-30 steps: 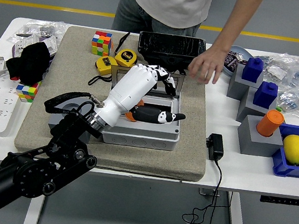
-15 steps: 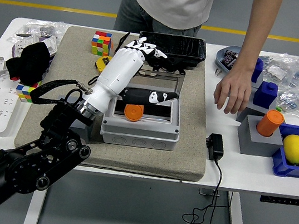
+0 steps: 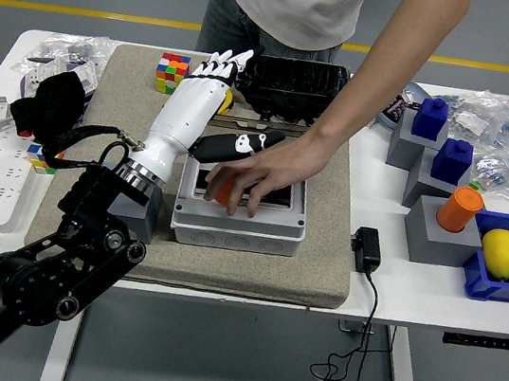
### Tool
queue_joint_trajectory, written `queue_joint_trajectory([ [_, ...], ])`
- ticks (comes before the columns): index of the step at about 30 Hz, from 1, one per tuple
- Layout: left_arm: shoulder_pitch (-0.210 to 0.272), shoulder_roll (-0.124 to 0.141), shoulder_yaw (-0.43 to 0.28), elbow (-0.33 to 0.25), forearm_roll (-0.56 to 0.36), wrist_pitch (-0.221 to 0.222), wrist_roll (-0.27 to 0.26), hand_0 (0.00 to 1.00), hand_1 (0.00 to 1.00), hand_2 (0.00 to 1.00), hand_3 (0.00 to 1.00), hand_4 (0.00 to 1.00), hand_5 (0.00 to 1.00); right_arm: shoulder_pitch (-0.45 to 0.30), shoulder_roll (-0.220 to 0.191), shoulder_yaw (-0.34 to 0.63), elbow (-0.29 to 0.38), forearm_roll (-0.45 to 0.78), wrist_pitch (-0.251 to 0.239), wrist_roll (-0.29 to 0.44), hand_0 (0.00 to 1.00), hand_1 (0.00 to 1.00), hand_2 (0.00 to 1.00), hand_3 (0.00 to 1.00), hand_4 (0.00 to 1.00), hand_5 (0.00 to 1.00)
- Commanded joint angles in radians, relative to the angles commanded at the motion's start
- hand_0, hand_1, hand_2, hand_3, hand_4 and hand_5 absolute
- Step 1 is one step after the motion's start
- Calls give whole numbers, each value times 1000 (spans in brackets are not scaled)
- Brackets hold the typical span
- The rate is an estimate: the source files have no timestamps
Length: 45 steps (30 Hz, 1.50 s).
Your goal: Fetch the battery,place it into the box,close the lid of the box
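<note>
White left hand (image 3: 216, 75) open above box (image 3: 240, 217); person's hand (image 3: 257, 174) on battery (image 3: 221, 190).

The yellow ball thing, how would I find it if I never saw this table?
Start at the white table's right end and find the blue tray at its edge. The lemon sits in that tray, just right of an orange cylinder on a grey block. It is the only round, plain yellow thing there.

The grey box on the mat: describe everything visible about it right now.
The grey box looks like a plastic enclosure lying flat on the beige mat, with round knockout marks on its front wall. Its dark clear lid stands open at the back. A person's hand reaches inside, over an orange object. The robot's left hand hovers above its back left.
</note>
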State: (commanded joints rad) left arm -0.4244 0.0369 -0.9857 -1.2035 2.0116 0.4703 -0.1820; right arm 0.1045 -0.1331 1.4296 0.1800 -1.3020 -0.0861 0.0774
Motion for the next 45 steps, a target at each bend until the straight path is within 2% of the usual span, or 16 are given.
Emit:
queue_joint_trajectory([
  [7, -1, -1, 5, 8, 13, -9, 34, 998, 998, 998, 991, 998, 998, 0, 0, -1, 0, 0, 0, 0, 876, 857, 808, 856, 998, 998],
  [8, -1, -1, 5, 9, 18, -9, 42, 998, 998, 998, 803, 998, 998, -1, 0, -1, 0, 0, 0, 0, 876, 857, 808, 856, 998, 998],
  [13, -2, 0, 5, 11, 28, -12, 66, 998, 998, 998, 803, 998, 998, -1, 0, 1, 0, 0, -1, 0, 876, 857, 808, 856, 998, 998],
  [14, -3, -1, 5, 11, 30, -15, 71, 998, 998, 978, 734, 998, 998, 0, 0, 1, 0, 0, -1, 0, 876, 856, 808, 857, 998, 998],
  [19, -6, -1, 7, 20, 45, -30, 97, 998, 998, 978, 734, 998, 998, 2, 1, 0, 0, 1, -1, 0, 876, 856, 808, 857, 998, 998],
  [20, -6, -1, 7, 23, 51, -37, 108, 998, 998, 911, 640, 998, 998, 3, 1, 0, 0, 1, -1, 1, 875, 855, 808, 857, 998, 998],
  [23, -6, -1, 8, 26, 68, -48, 135, 998, 998, 911, 640, 998, 998, 3, 1, 1, 0, 1, -2, 0, 875, 855, 808, 857, 998, 998],
  [25, -7, -1, 5, 30, 95, -69, 174, 998, 998, 911, 640, 998, 998, 2, 1, 3, 0, -1, -2, 0, 875, 855, 808, 857, 998, 998],
  [30, -5, -1, 3, 35, 118, -79, 215, 998, 998, 898, 623, 998, 998, 1, 1, 3, 0, 0, -2, 0, 875, 856, 808, 857, 998, 998],
  [40, 3, 12, 24, 5, 148, -125, 263, 998, 998, 868, 623, 998, 998, 2, 2, 9, 0, -3, -2, 1, 875, 855, 808, 857, 998, 998],
  [45, 12, 19, 38, -20, 147, -130, 270, 998, 998, 855, 621, 998, 998, 2, 2, 9, 0, -1, -2, 1, 875, 855, 808, 859, 998, 998],
])
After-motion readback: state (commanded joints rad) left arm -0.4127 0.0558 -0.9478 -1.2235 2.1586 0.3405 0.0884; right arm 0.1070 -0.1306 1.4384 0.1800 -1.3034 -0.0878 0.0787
